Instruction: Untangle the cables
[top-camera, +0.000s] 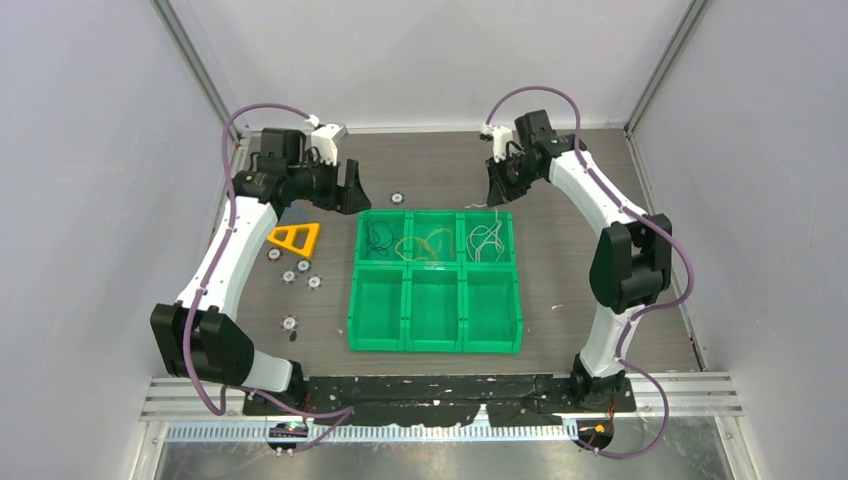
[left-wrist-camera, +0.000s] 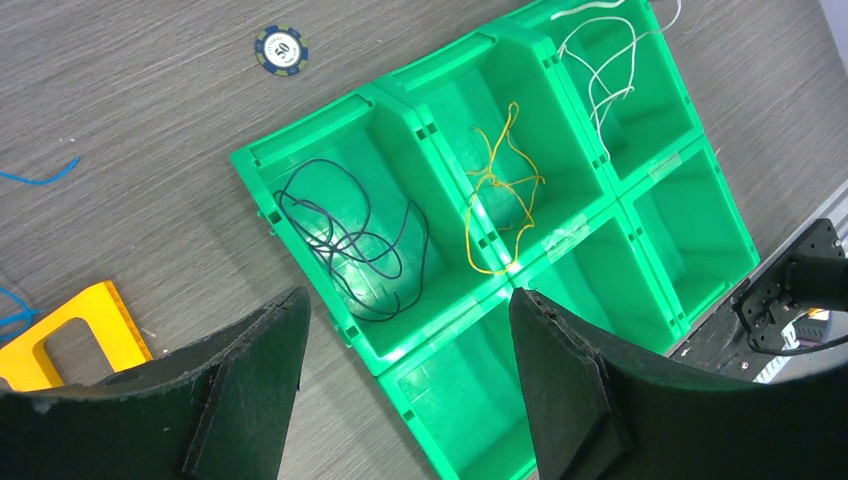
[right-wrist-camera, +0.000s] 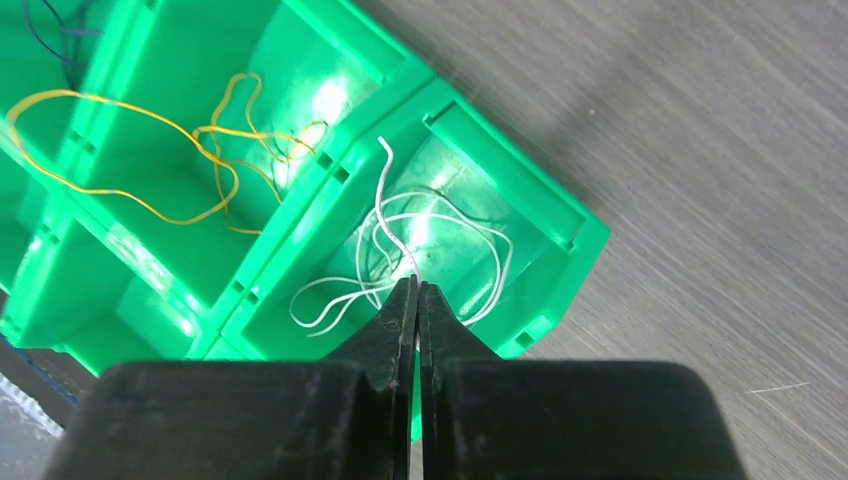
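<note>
A green six-compartment tray (top-camera: 357, 300) holds three cables in its far row: a black cable (top-camera: 378, 238) in the left compartment, a yellow-orange cable (top-camera: 425, 245) in the middle one and a white cable (top-camera: 487, 240) in the right one. My left gripper (top-camera: 350, 195) is open and empty, above the table just left of the tray's far-left corner. In the left wrist view its gripper (left-wrist-camera: 405, 300) frames the black cable (left-wrist-camera: 350, 240). My right gripper (right-wrist-camera: 416, 282) is shut over the white cable's compartment, and the white cable (right-wrist-camera: 390, 215) runs up into its tips. A blue cable (left-wrist-camera: 40, 180) lies on the table.
A yellow triangular piece (top-camera: 295, 238) lies left of the tray. Several small round discs (top-camera: 303, 266) are scattered below it, and one more disc (top-camera: 398, 197) lies behind the tray. The tray's near row is bare green. Grey walls close in the back and sides.
</note>
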